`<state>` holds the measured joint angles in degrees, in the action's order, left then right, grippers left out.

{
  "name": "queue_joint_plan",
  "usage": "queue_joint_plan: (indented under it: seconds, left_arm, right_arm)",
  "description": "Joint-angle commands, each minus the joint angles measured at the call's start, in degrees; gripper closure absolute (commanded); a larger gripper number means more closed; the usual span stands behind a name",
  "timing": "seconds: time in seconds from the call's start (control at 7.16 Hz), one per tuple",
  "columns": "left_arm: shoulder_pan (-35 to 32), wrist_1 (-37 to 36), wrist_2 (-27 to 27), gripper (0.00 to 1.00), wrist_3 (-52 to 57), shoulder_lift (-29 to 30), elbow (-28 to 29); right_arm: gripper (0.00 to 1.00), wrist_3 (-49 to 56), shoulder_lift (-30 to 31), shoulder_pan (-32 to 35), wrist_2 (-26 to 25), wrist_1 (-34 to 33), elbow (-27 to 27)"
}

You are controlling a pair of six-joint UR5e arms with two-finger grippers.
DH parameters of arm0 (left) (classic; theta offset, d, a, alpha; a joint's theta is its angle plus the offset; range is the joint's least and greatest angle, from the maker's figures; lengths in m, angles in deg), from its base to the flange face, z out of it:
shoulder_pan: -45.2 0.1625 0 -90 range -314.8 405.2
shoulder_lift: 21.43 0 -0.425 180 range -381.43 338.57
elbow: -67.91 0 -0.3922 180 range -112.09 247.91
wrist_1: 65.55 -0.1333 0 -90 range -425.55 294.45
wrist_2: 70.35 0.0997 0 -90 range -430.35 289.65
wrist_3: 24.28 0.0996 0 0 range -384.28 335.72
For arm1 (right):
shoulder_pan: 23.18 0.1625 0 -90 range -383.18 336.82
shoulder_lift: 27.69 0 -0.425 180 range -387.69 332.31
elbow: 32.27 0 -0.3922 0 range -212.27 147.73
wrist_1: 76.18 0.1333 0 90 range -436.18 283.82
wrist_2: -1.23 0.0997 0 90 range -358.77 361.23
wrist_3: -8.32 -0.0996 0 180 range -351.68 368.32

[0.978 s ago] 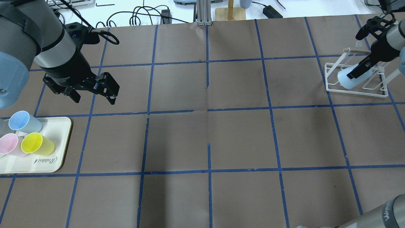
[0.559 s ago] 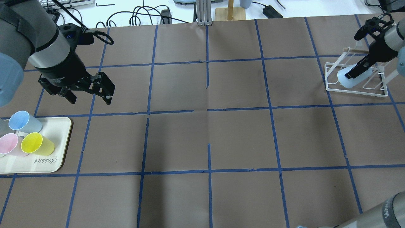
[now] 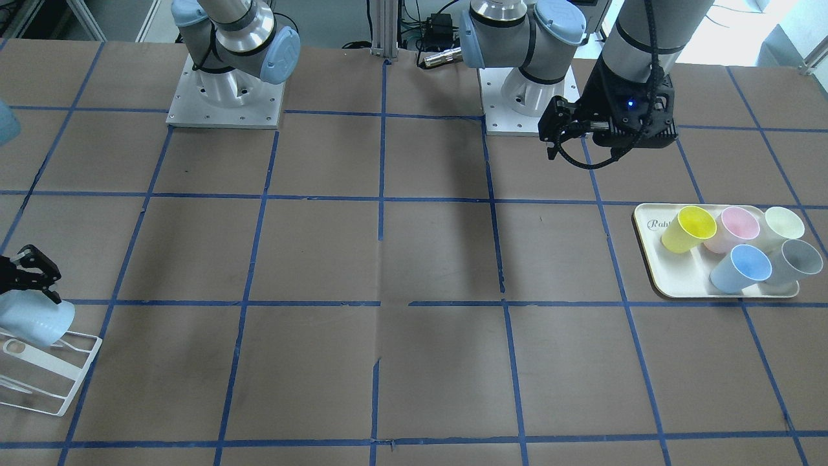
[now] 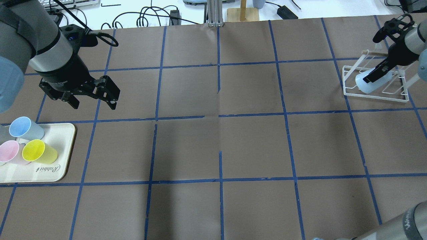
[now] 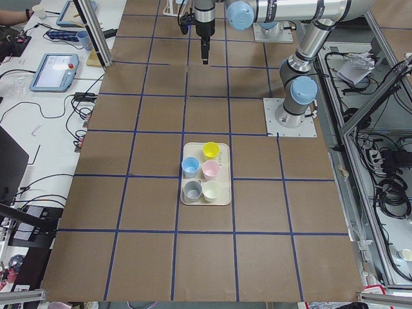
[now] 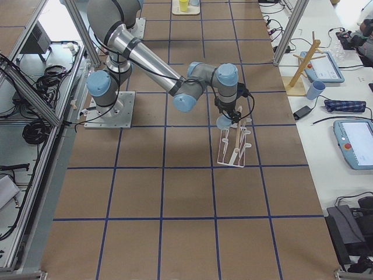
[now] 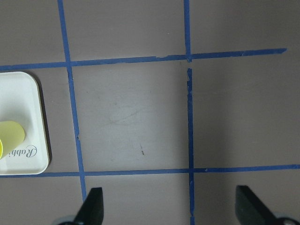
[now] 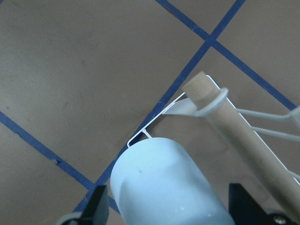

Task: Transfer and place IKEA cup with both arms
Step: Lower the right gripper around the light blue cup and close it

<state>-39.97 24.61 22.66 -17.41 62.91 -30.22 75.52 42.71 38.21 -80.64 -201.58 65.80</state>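
1. While the right gripper point(image 8: 169, 206) brackets the IKEA cup point(image 4: 362, 86), its two fingers have not yet clamped the cup's sides, so I judge it not yet a holding grip. The cup is tipped on its side at the white wire rack point(image 4: 375, 97), at the far right of the bench point(image 4: 220, 146).
2. Risk: the cup is smooth, tapered plastic. Opening before it seats on the rack could let it roll off the wires onto the bench.
3. Risk: the wooden rod point(image 8: 229, 117) runs just beside the cup. A skewed push could jam the rim against it or drag the light rack along.
4. Risk: pulling away at an angle could snag a finger on a wire and tip both rack and cup.
5. The left gripper point(image 4: 94, 104) hangs with jaws spread wide and nothing in them, above bare bench near the tray point(image 4: 63, 133) of coloured cups. A careless descent could knock the periwinkle cup point(image 4: 20, 126).
6. Whether the cup's mouth is over a prong cannot be told from these views.
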Motion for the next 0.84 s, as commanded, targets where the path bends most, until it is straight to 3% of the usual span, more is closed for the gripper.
queue_joint_plan:
  seconds: [0.0,0.42,0.56,0.7]
  left_arm:
    - [0.5,0.6,-0.2,0.00,0.0,-0.1,-0.1]
    - [0.8,0.0,0.1,0.00,0.0,-0.3,-0.1]
    - [0.9,0.2,0.3,0.00,0.1,-0.3,-0.2]
    - [1.1,0.0,0.3,0.00,0.1,-0.2,-0.2]
  right_arm:
    - [0.09,0.3,0.0,-0.1,0.0,0.0,0.0]
    - [0.13,1.1,0.0,-1.7,0.0,0.1,0.1]
    - [0.18,1.0,0.0,-1.7,0.0,0.1,0.0]
    - [0.30,1.0,0.0,-1.7,0.0,0.2,0.0]
